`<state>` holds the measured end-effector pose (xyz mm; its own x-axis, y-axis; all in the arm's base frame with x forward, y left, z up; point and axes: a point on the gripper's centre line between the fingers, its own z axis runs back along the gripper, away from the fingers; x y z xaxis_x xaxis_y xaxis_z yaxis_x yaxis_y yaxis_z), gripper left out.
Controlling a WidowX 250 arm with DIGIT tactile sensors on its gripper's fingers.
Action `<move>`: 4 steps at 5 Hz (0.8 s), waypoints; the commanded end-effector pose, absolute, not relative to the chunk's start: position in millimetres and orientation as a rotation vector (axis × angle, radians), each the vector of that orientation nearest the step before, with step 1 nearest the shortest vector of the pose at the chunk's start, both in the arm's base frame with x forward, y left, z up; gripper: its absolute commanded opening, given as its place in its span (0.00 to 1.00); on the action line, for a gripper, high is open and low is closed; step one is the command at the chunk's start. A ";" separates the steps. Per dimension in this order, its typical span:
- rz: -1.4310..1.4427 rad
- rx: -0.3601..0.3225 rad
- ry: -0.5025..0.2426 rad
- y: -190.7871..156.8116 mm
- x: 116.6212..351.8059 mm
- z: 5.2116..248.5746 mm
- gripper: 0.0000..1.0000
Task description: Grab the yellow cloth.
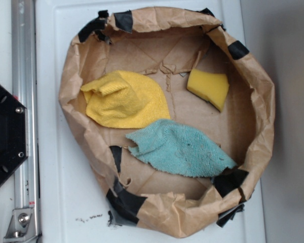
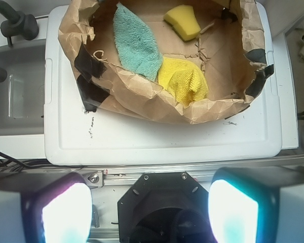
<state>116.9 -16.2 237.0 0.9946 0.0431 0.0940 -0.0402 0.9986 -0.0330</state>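
Observation:
The yellow cloth (image 1: pixel 126 99) lies crumpled on the left side of a brown paper basket (image 1: pixel 71 76). It shows in the wrist view (image 2: pixel 182 80) near the basket's near wall. A teal cloth (image 1: pixel 180 148) lies beside it, its tip touching the yellow cloth. A small yellow sponge (image 1: pixel 209 87) sits at the back right. My gripper (image 2: pixel 149 210) is open and empty; its two fingers (image 2: pixel 66 212) stand wide apart above the robot base, well short of the basket. The gripper is out of the exterior view.
The basket stands on a white lid (image 1: pixel 55 167). The black robot base (image 1: pixel 2 134) and a metal rail (image 1: pixel 23 61) lie to the left. A grey sink-like bin (image 2: pixel 15 91) is at the wrist view's left.

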 end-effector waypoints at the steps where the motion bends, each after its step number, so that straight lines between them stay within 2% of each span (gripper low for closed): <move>1: 0.042 -0.031 -0.095 -16.2 116.9 237.0 1.00; 4: 0.070 -0.022 -0.101 -17.0 117.6 236.6 1.00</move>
